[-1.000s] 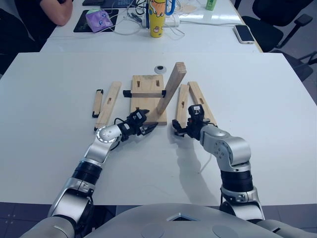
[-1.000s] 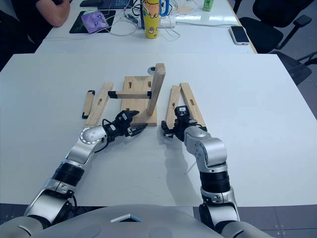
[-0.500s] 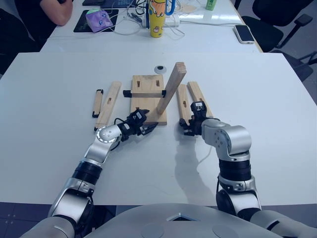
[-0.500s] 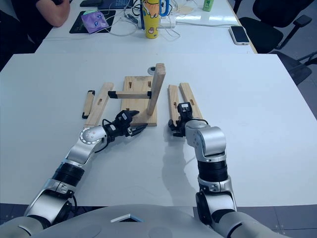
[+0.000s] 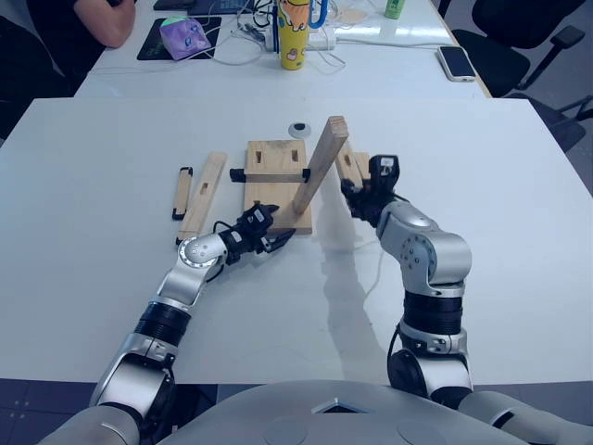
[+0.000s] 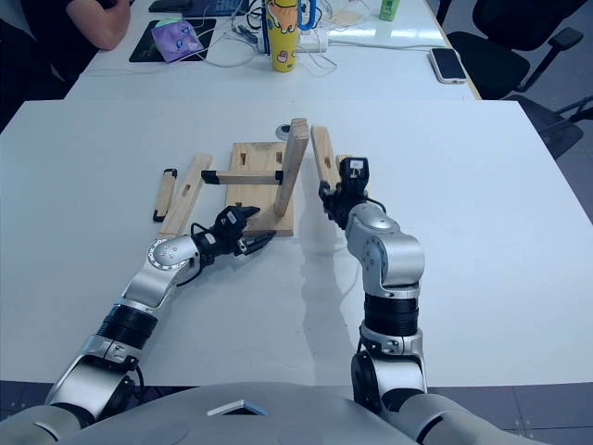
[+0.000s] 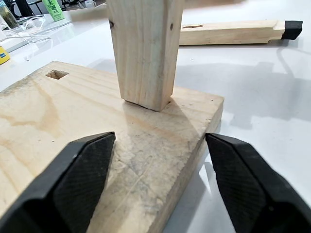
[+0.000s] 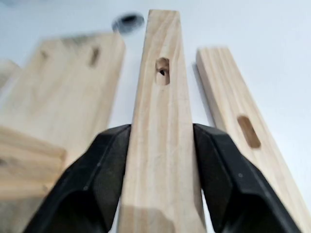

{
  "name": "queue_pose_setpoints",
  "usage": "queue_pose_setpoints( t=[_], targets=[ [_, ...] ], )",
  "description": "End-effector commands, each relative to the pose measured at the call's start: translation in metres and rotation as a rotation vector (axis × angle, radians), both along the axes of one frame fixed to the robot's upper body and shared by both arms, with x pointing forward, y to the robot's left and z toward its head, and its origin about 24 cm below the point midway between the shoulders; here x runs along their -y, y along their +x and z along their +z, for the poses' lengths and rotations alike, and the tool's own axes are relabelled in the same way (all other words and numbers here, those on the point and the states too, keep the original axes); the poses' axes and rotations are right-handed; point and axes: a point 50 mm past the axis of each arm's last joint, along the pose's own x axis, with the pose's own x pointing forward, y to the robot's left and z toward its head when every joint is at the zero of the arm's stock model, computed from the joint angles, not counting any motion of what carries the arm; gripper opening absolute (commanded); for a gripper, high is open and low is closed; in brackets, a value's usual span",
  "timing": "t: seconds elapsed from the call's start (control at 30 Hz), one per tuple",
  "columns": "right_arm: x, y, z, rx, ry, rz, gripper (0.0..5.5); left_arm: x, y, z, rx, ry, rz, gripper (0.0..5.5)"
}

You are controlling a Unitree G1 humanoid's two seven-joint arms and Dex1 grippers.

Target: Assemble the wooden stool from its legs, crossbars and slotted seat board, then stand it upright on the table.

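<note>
Seat board sits mid-table with one leg slotted in. We've got our left gripper spread wide around its 5 o'clock corner, probably steadying it, while our right gripper is clamped on a second leg at 3 o'clock, likely next in.

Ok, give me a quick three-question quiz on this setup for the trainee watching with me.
1. True or false: the right tool is shut on a leg.
2. The left tool is: A) open, at the board's near edge; B) shut on the board; C) shut, clear of the board.
3. How many legs stand in the board's slots?

Key: 1 true. 2 A. 3 one, the tilted leg.
</note>
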Motion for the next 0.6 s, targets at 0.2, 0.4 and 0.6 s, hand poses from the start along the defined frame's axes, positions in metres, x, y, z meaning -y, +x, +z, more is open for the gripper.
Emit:
queue_pose_setpoints(
  t=[0.2,0.4,0.6],
  targets=[
    [0.028,0.002,0.053,0.435,0.351,0.080,2.04,-0.016,-0.030,-0.032,-0.203,0.043,-0.003,3.44],
    [0.036,-0.017,0.101,0.608,0.749,0.512,2.04,-0.016,-0.034,-0.028,-0.206,0.015,-0.025,3.44],
    [0.046,-0.050,0.107,0.575,0.972,0.808,2.04,-0.017,-0.039,-0.024,-0.229,-0.041,-0.046,3.44]
  ],
)
